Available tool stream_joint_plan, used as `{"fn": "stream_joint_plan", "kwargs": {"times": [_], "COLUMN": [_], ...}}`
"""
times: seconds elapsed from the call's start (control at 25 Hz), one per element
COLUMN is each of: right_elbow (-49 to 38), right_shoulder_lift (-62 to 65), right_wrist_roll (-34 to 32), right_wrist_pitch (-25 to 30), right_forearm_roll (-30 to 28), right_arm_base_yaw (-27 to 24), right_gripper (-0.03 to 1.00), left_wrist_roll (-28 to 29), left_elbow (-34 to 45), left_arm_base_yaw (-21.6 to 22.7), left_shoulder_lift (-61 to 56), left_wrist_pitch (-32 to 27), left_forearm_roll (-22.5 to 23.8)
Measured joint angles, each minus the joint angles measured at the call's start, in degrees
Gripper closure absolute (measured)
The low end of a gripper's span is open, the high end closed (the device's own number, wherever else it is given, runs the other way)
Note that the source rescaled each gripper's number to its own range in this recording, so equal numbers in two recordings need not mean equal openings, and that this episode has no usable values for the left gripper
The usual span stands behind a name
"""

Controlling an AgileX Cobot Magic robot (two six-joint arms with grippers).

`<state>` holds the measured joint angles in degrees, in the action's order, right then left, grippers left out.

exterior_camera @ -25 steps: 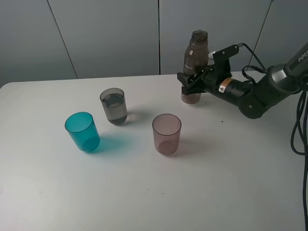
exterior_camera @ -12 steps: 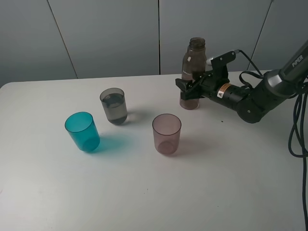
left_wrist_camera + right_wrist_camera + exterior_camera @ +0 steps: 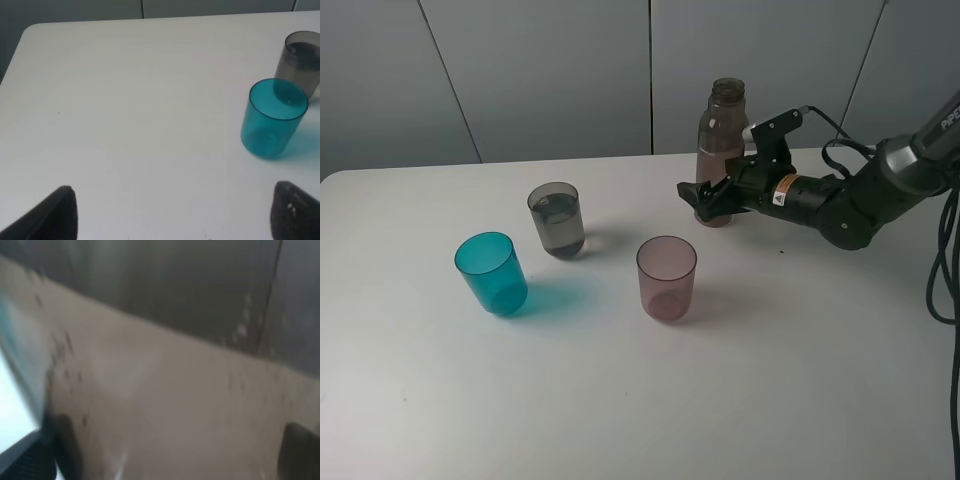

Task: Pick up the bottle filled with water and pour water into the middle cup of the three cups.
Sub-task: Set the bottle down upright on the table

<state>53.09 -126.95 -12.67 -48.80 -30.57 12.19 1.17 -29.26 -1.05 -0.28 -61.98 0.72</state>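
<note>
Bottle-return step, by the look of it: tall slim smoky brown-grey transparent plastic bottle (image 3: 719, 150) upright on white table (image 3: 620, 400) at the far right, well apart from the cups. Right gripper (image 3: 712, 196) low at its base, jaws seemingly parted; hard to tell whether freed. Smoky grey transparent middle cup (image 3: 556, 220) already holding water, between teal blue tumbler (image 3: 491, 273) and pinkish-mauve tumbler (image 3: 666, 278). Left gripper (image 3: 170, 212) spread, empty. Next, probably: back straight off without tipping.

A plain white desk (image 3: 620, 400) was seen under even, soft light (only faint shadows were cast), backed by a wall of grey panels (image 3: 540, 75) divided by thin dark seams.
</note>
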Motion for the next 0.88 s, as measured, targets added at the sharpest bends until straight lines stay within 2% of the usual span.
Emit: {"fn": "stream_joint_plan", "kwargs": {"times": [0.16, 0.52, 0.6, 0.72, 0.88], "right_elbow": [-4.4, -17.7, -18.0, -16.7, -12.1], "right_shoulder_lift": [5.4, 20.5, 25.3, 33.9, 46.7], "right_wrist_roll": [0.5, 2.6, 1.2, -1.8, -2.9], "right_wrist_pitch": [7.1, 10.9, 16.3, 28.7, 47.4], "right_forearm_roll": [-0.1, -0.3, -0.3, -0.1, 6.1], "right_arm_base_yaw": [0.0, -0.1, -0.1, -0.1, -0.1], "right_gripper": [-0.03, -0.03, -0.03, -0.03, -0.03], "left_wrist_roll": [0.0, 0.0, 0.0, 0.0, 0.0], "left_elbow": [0.0, 0.0, 0.0, 0.0, 0.0], "left_arm_base_yaw": [0.0, 0.0, 0.0, 0.0, 0.0], "left_shoulder_lift": [0.0, 0.0, 0.0, 0.0, 0.0], "left_wrist_pitch": [0.0, 0.0, 0.0, 0.0, 0.0], "left_forearm_roll": [0.0, 0.0, 0.0, 0.0, 0.0]}}
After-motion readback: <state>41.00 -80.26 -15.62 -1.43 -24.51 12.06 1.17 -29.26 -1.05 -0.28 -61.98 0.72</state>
